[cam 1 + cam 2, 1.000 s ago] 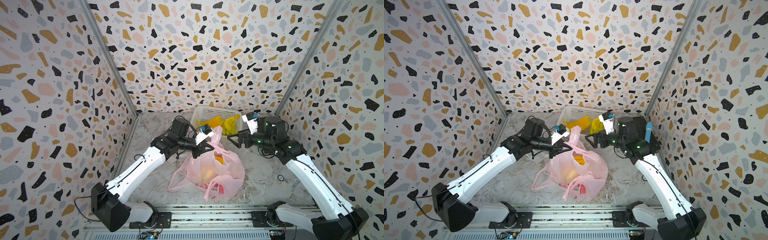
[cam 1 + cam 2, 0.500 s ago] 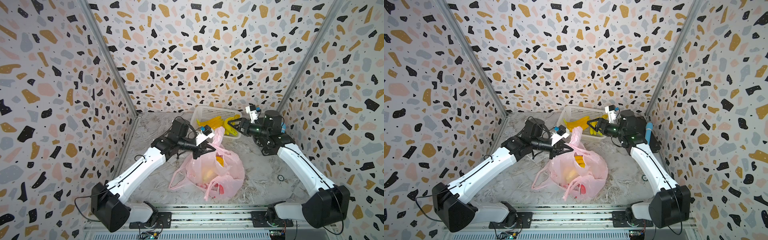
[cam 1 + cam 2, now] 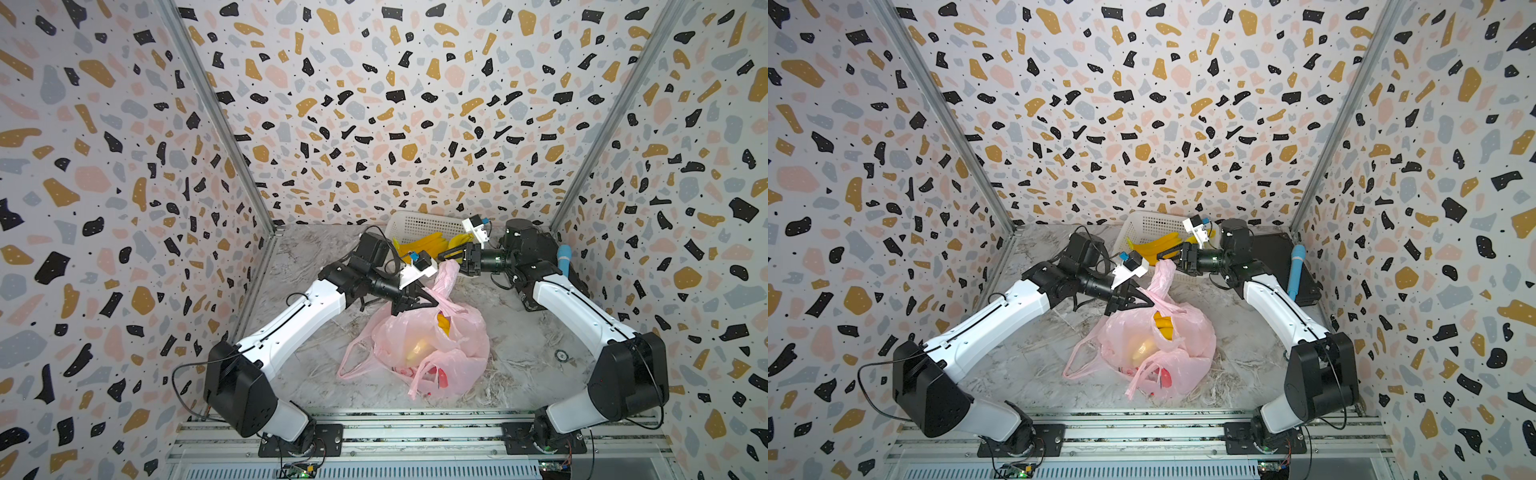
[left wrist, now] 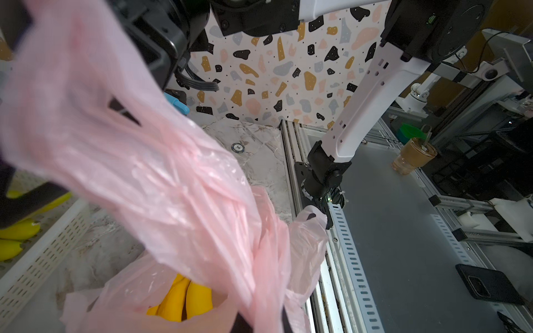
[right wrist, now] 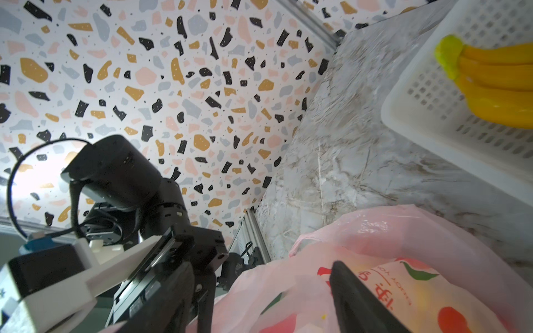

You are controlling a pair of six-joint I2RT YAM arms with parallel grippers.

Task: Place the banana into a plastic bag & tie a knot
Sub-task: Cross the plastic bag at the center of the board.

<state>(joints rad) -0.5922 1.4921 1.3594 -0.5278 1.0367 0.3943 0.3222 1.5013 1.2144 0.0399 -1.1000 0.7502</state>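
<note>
While the left hand (image 3: 433,305) is clamped shut on the gathered neck of the pink plastic bag (image 3: 436,357), the right hand (image 3: 446,254) hovers with jaws apart at the free handle (image 3: 449,274) rising just above the left hand, nothing pinched that I can tell. The banana (image 3: 444,325) lies inside the bag, just below the left fingertips. Best to close low on the handle, near the left hand, then loop it round without dragging the bag across the counter (image 3: 316,257).

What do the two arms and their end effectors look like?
The left arm and right arm have white links and black joints. The left end effector and right end effector have black pointed fingers and white camera mounts. A black cable loops at the left base.
</note>
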